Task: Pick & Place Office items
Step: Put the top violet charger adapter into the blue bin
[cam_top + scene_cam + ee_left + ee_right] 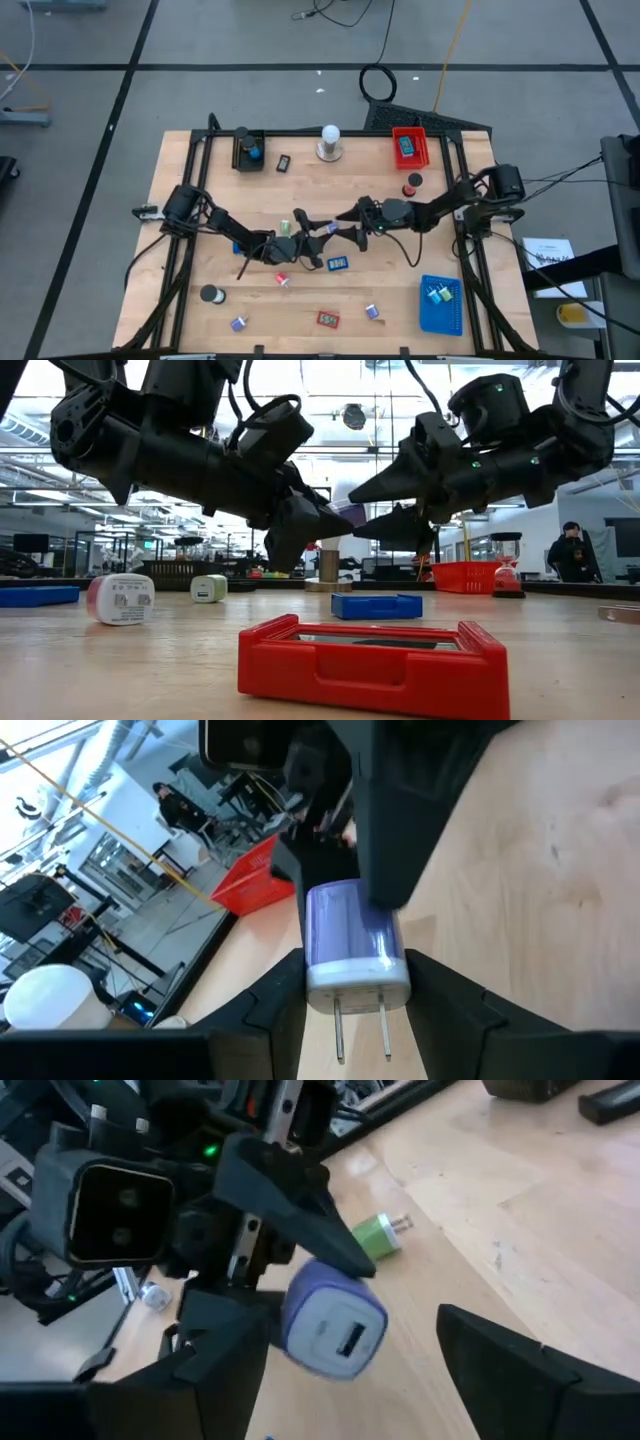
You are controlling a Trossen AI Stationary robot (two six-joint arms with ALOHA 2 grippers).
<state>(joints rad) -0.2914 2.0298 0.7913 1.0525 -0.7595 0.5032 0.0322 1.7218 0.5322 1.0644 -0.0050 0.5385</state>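
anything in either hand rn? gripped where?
Left hand holds the purple plug adapter, fingers on the two sides of its white prong end, prongs pointing back at its wrist. Right hand is open around the adapter's USB end, holding nothing.

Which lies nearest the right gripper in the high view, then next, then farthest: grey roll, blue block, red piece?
1. Blue block, close beside the right gripper.
2. Red piece, by the table's lower edge.
3. Grey roll, far on the left side.
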